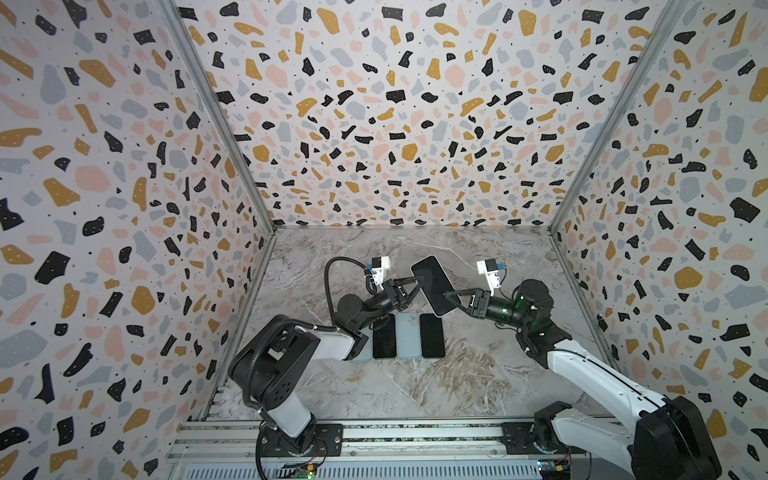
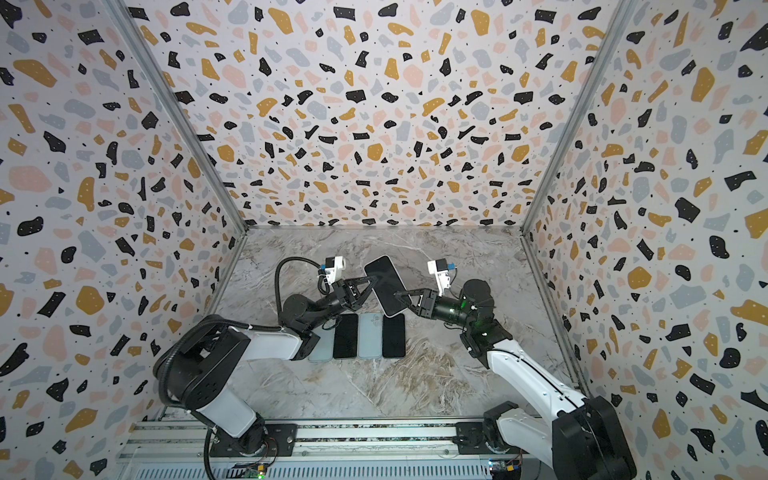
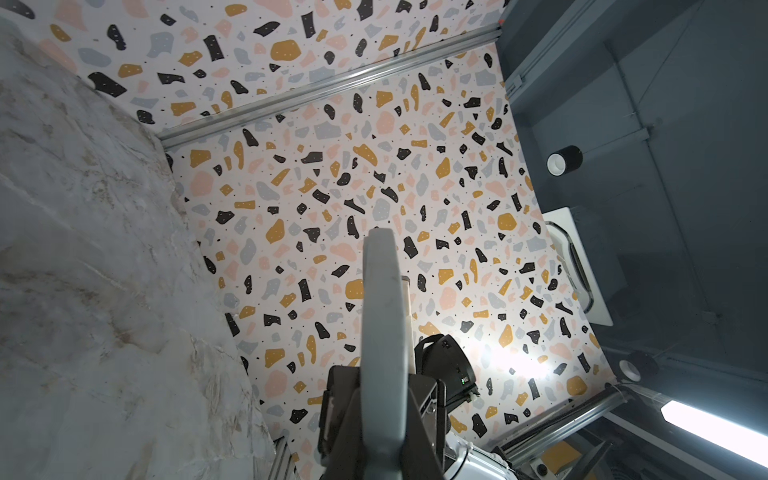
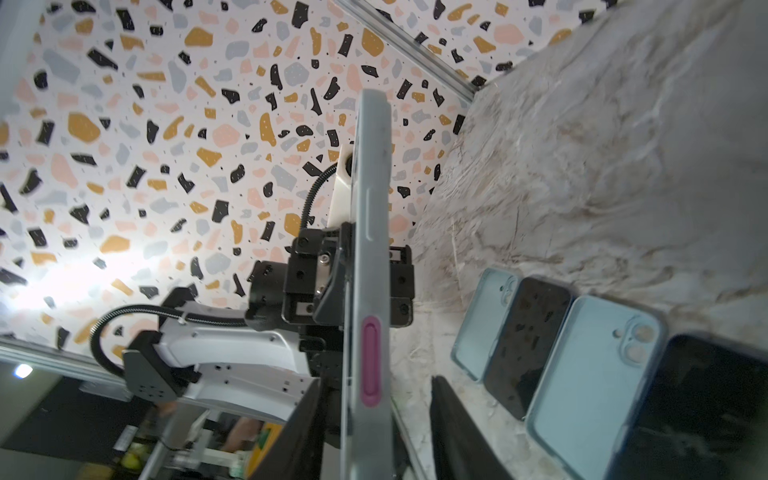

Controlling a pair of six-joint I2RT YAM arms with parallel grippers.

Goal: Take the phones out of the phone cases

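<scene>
The phone (image 1: 432, 284) (image 2: 386, 282), dark screen up, sits in a pale grey phone case (image 3: 382, 311) (image 4: 370, 232) and is held tilted in the air above the table's middle. My left gripper (image 1: 419, 285) (image 2: 371, 285) (image 3: 382, 440) is shut on the case's long left edge. My right gripper (image 1: 451, 297) (image 2: 401, 297) (image 4: 380, 432) straddles the opposite edge near a pink side button (image 4: 371, 361). It stands open, and one finger (image 4: 457, 432) is clearly apart from the case.
On the marble table (image 1: 478, 374) below the held phone lies a row: a light-blue case (image 4: 484, 324), a black phone (image 1: 384, 336) (image 4: 528, 345), another light-blue case (image 1: 407, 336) (image 4: 594, 382) and a second black phone (image 1: 432, 336). Patterned walls close three sides.
</scene>
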